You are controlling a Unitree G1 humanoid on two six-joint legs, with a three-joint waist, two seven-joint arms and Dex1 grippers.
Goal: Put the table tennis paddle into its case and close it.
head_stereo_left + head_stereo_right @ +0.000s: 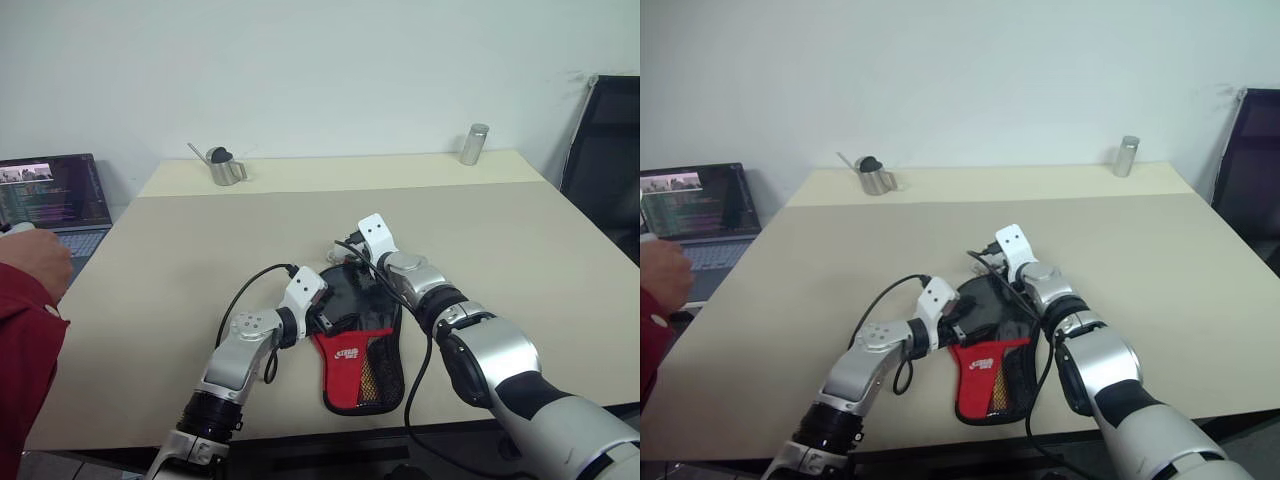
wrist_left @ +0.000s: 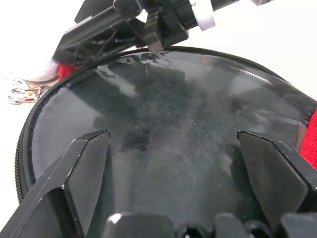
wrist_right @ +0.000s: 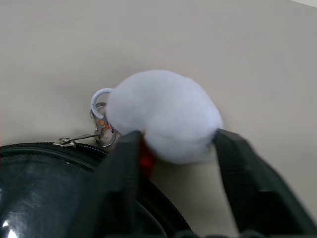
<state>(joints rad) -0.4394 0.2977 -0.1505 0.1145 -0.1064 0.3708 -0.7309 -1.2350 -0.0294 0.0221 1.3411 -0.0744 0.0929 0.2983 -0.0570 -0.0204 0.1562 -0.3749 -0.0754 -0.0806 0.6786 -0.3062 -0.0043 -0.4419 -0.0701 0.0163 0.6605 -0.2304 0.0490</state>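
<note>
Case [image 1: 357, 350] lying flat near the front edge of the counter [image 1: 500, 240], its black round part toward the far edge and its red part with mesh pocket toward the front. The table tennis paddle cannot be told apart from the case's glossy black face in these views, so whether it sits inside is uncertain. Left end effector [image 2: 173, 163], fingers spread wide and gripping nothing, hovers over the black round part. Right end effector [image 3: 173, 168], at the case's far rim, has its two fingers on either side of a white pompom [image 3: 166, 114] clipped by a metal clasp [image 3: 101, 126] to the zipper pull [image 3: 67, 141]; they straddle the pompom without visibly pinching it. To close well, the right fingers should probably clamp firmly on the pompom and draw it along the zipper's curve, while the left steadies the case.
</note>
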